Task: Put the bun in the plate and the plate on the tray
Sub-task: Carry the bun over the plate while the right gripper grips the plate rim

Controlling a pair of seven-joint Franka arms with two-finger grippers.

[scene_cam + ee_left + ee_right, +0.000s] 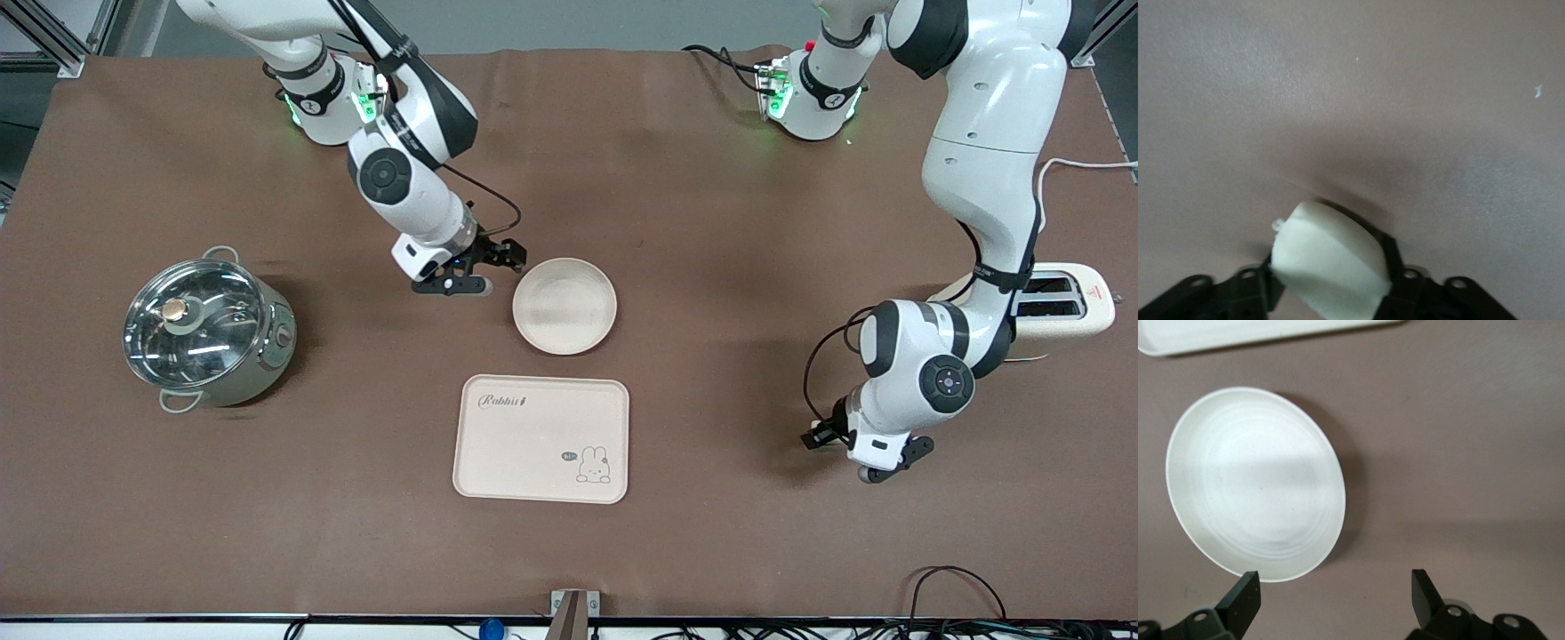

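Only the left wrist view shows the pale rounded bun (1330,267) clamped in the left tool (1331,283), right tool (484,271) spread apart beside the bare plate (564,306)

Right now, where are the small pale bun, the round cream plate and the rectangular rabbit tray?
Small pale cream bun (1328,267): left wrist view, its top face.
Round cream-white plate (564,305): front view, bare centre.
Flat cream rectangular tray (533,440): front view, blank middle.

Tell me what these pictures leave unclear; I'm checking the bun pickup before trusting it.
- Front view: the bun is hidden under the left arm's wrist, so only the left wrist view shows it between the left gripper fingers.
- Left wrist view: the bun's lower part is cut off by the picture edge.
- Right wrist view: the tray is cut off; the right gripper sits beside the plate.
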